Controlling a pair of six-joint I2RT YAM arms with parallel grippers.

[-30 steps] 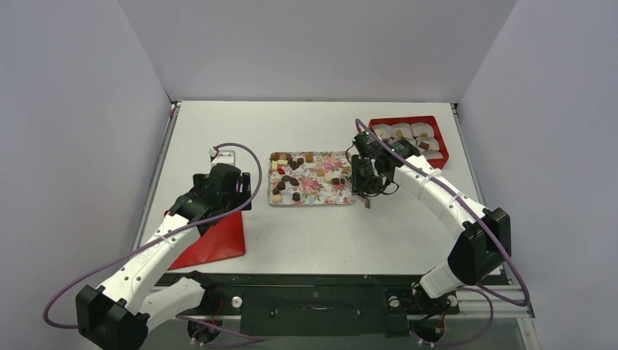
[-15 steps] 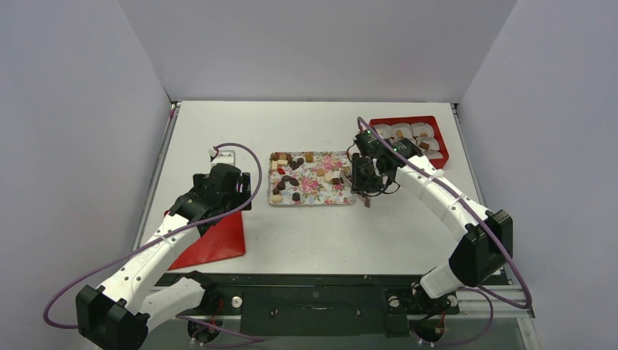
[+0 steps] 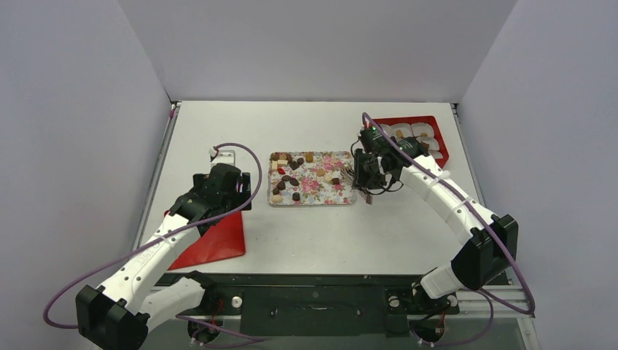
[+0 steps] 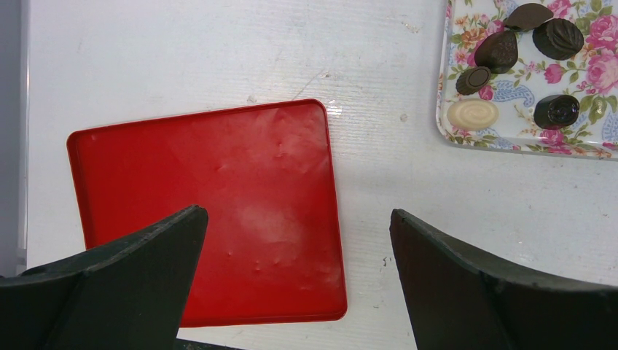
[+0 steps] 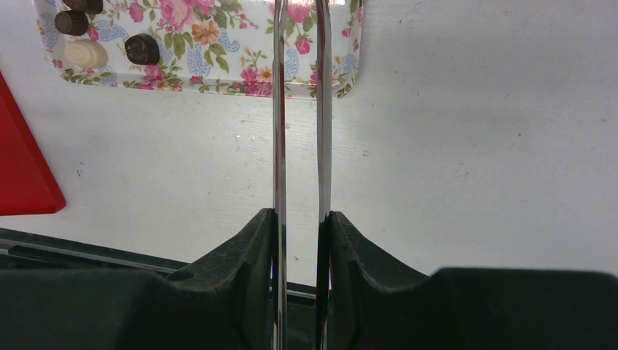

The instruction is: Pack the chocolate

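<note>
Right gripper [image 5: 299,219] is clamped narrow on metal tongs [image 5: 279,109]. The blades cross the floral tray [image 5: 211,84] rim, tips out of frame. Chocolates [image 3: 295,179] lie loose on the tray, left of the tongs, none between the fingers. Left gripper [image 4: 295,213] hangs wide open and empty over a red lid [image 4: 218,204], well apart from the chocolates.

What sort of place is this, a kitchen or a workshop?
Probably a robot test cell: plain white walls box in a table, a left arm and right arm are bolted at its near edge, and a flowered tray of chocolates looks staged.
</note>
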